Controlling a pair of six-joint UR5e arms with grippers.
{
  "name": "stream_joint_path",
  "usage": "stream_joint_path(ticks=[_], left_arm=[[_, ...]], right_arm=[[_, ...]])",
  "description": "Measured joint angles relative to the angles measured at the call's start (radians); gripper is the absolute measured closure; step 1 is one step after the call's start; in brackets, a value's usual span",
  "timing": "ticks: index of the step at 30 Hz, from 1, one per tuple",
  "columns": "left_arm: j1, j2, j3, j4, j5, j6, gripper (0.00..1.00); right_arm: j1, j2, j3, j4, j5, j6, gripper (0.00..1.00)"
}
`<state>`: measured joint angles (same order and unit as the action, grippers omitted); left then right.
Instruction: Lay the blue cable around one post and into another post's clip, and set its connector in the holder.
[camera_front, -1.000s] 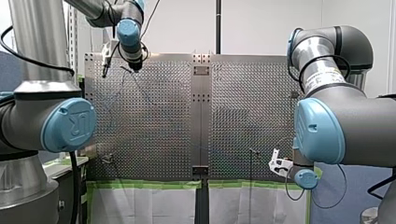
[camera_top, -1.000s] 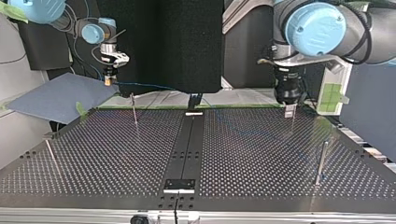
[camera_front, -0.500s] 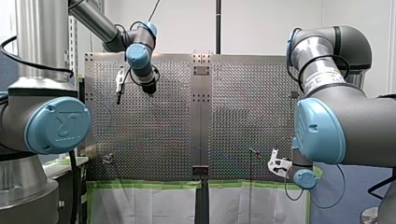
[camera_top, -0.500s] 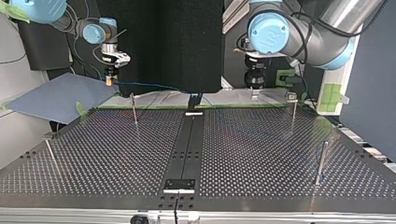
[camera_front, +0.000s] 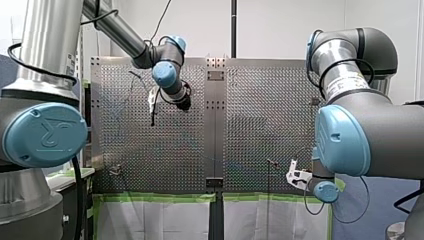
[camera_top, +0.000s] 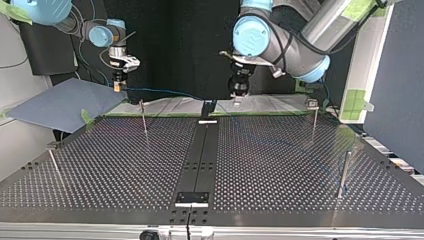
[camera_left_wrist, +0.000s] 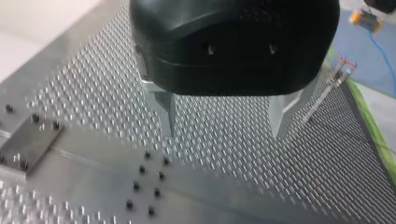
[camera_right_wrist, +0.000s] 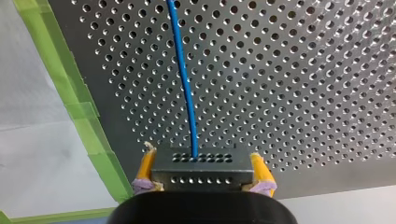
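right gripper (camera_right_wrist: 201, 157) clamped on connector (camera_right_wrist: 201, 171); blue cable (camera_right_wrist: 184, 84) trails from it over perforated table (camera_right_wrist: 289, 93) | left gripper (camera_left_wrist: 224, 130) jaws apart, empty | risk: slack cable snags wrong post (camera_top: 314, 122); connector twists in the grip

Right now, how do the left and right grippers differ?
The left gripper is open, with nothing between its bare metal fingers; the right gripper is shut on the connector, with the blue cable running from it. The right gripper has yellow pads, the left gripper none. Both have black bodies.
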<state>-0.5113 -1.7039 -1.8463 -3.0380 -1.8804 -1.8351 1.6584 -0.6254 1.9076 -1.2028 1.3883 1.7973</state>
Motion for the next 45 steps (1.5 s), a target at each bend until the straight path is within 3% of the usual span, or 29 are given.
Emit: stream_joint_path(ticks=[13, 19, 36, 40, 45], left_arm=[[-0.113, -0.113, 0.111, 0.113, 0.003, -0.013, 0.00], [-0.162, -0.161, 0.154, 0.161, -0.002, 0.003, 0.00], [-0.308, -0.308, 0.164, 0.307, -0.136, 0.140, 0.00], [-0.320, -0.338, 0.164, 0.338, -0.149, 0.147, 0.00], [-0.305, -0.380, 0.165, 0.380, -0.150, 0.141, 0.00]], right_arm=[[0.000, 0.000, 0.000, -0.002, -0.001, 0.000, 1.00], [-0.003, 0.000, 0.000, 0.001, -0.002, -0.001, 1.00], [-0.002, 0.000, 0.000, 0.003, -0.002, -0.004, 1.00], [-0.001, 0.000, 0.000, 0.003, -0.003, -0.004, 1.00], [0.000, 0.000, 0.000, 0.003, -0.003, -0.004, 1.00]])
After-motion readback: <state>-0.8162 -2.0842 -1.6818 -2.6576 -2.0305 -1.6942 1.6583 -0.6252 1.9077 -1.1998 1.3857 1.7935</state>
